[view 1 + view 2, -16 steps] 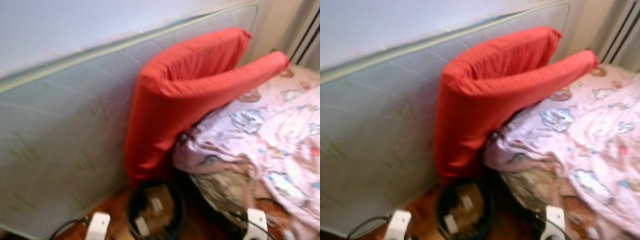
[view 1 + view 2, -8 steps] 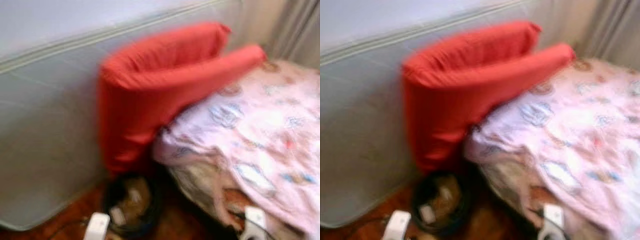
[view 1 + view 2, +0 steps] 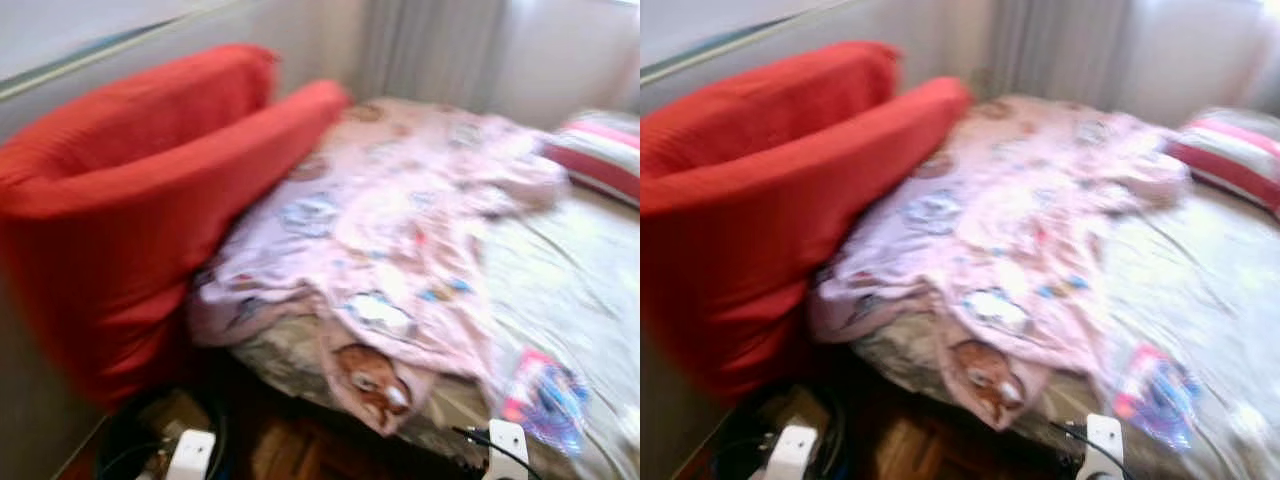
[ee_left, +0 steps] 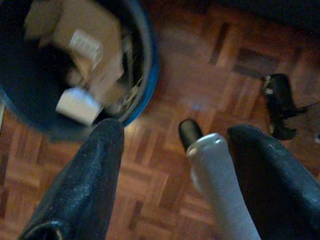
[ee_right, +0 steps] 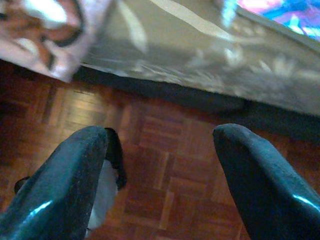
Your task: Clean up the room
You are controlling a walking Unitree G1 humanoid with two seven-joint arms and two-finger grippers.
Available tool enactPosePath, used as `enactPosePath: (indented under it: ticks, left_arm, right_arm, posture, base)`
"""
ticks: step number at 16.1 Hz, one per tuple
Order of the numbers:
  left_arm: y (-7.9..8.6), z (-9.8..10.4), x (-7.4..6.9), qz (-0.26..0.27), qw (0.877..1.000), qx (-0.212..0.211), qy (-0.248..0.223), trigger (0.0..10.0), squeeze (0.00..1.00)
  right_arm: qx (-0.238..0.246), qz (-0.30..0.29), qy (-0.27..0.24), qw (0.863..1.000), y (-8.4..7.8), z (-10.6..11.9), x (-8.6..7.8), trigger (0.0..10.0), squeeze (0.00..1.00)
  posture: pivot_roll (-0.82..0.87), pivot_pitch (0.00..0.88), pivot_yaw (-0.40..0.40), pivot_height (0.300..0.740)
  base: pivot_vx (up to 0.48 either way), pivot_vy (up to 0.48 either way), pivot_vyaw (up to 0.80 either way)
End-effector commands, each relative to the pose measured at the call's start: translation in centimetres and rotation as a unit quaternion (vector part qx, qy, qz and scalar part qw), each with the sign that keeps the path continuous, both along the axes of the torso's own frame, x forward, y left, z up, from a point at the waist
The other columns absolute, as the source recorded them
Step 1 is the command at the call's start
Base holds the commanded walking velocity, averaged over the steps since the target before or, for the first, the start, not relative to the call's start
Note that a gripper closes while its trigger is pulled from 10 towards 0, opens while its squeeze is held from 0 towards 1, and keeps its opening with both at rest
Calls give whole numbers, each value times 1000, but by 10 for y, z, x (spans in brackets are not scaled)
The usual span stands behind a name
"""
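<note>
Left wrist view, cardboard scraps (image 4: 82,37) in blue bin (image 4: 145,75)

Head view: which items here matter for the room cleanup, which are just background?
Likely cleanup items:
- rumpled pink blanket, hanging over the bed edge
- colourful packet on the sheet
- blue bin on the floor, holding cardboard and scraps

Just there:
- red cushion leaning beside the bed
- striped pillow
- curtain
- parquet floor

Both grippers, left and right, hang open above the floor.
</note>
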State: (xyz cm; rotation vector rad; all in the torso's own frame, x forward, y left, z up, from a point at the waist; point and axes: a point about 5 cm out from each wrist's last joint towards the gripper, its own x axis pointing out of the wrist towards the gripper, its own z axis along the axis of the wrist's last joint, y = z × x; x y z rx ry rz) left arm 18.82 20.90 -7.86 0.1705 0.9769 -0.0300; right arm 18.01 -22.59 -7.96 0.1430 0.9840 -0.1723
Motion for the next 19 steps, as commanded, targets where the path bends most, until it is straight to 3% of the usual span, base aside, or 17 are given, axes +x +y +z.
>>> enactPosePath:
  ticks: [1,7,12,14,16,19]
  left_arm:
    - [-1,-1,0,3,1000,1,6,10000,0]
    - [3,1,2,-9,1000,12,5,10000,0]
    - [26,-2,-17,-2,1000,21,17,10000,0]
    - [18,-5,-20,-5,1000,18,20,10000,0]
    - [0,-8,-18,-13,1000,13,23,10000,0]
    - [-6,-9,-18,-18,999,10,26,10000,0]
  right_arm:
    - [0,-1,-1,1000,-1,1,2,10000,0]
    - [0,-4,-7,1000,-1,1,2,10000,0]
    - [1,-6,-8,1000,0,1,2,10000,0]
    - [3,-9,-6,1000,0,0,1,10000,0]
    - [0,-1,-3,1000,0,0,0,10000,0]
    - [1,-1,-2,1000,1,-1,-1,10000,0]
  posture:
    - [61,72,-21,740]
    - [61,71,-21,740]
    - [61,60,-21,740]
    - [63,64,-22,740]
    - [64,64,-19,740]
    - [59,70,-11,740]
  base:
    - [0,0,-775]
    - [0,-54,-615]
    - [0,-406,-80]
    - [0,-407,-766]
    - [0,-371,-747]
    - [0,0,-744]
